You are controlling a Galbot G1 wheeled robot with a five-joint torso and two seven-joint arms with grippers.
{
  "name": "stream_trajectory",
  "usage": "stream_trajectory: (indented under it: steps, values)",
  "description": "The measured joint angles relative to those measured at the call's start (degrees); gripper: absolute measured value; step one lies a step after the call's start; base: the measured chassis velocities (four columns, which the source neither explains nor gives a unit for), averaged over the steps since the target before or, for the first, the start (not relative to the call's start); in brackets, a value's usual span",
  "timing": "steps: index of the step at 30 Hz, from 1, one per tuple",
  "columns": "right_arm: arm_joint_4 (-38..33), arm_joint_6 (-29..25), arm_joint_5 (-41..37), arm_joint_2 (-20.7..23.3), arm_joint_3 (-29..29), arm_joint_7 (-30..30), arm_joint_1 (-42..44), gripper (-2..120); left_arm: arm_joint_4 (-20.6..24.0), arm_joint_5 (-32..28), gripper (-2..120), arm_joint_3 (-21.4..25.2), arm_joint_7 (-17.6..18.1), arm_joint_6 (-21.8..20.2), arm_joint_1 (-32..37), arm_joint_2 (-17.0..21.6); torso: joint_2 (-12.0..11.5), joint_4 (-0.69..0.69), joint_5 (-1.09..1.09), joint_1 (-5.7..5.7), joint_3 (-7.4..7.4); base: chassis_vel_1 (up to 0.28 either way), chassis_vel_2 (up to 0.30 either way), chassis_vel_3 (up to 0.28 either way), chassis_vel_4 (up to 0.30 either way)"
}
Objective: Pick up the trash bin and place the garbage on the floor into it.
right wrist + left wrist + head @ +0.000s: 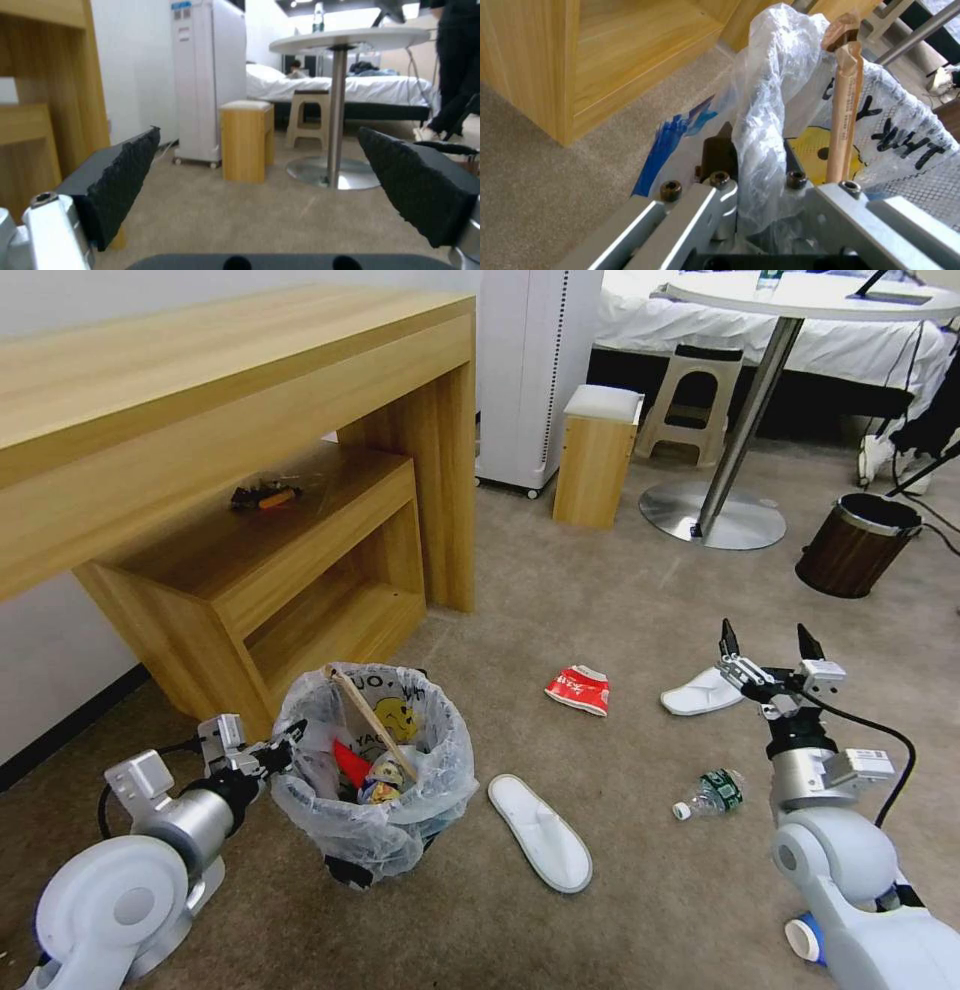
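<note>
**Left gripper clamped on the bin rim, right gripper free over the litter**

The left gripper [285, 744] is pinched together on the rim of the trash bin [375, 770], its fingers closed over a fold of the crinkly bag [765, 123]. To do this step well, I judge it best to keep that pinch firm and the bin upright, since thin plastic can slip and the wooden stick [372, 720] leaning inside could tip out. The right gripper [768, 648] hangs above the floor [560, 590] with its jaws wide apart, holding nothing.

The bin stands on the beige carpet just beside the wooden desk [230, 420]. It is small, round and light, lined with a translucent bag, its walls showing a yellow cartoon figure and black letters, and already holds some red and coloured scraps.

Still on the carpet: a red wrapper [579, 688], two white slippers [540, 832] [702, 693] and a clear bottle [712, 794], the bottle near the right arm.
</note>
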State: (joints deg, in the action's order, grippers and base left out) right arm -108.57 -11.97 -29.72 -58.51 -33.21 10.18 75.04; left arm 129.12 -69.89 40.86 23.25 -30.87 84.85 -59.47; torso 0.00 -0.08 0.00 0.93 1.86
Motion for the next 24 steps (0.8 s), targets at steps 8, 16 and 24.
stream_trajectory:
  steps: [8, 16, 24]
  values:
    - [-0.2, 6.9, 0.3, 2.0, 2.1, -5.5, -0.5, 100, 0.3, 0.5, 2, 0.0, 0.0, 0.0, 0.3, -0.1, 0.0, 0.0, 0.01, 0.0, 0.0, 0.0, 0.0, 0.0, 0.0]
    - [0.2, 20.5, -0.8, 5.8, 6.8, -10.9, -3.3, 100, 0.6, 0.7, 2, 0.0, 0.0, 0.0, 0.4, -0.1, 0.0, 0.0, 0.0, 0.0, 0.0, 0.0, 0.0, 0.0, 0.0]
    - [4.0, 23.5, 1.7, 7.0, 11.9, -22.8, -7.1, 100, 0.6, 0.8, 2, 0.0, 0.1, 0.0, 0.4, -0.1, 0.0, 0.0, 0.0, 0.0, 0.0, 0.0, 0.0, 0.0, 0.0]
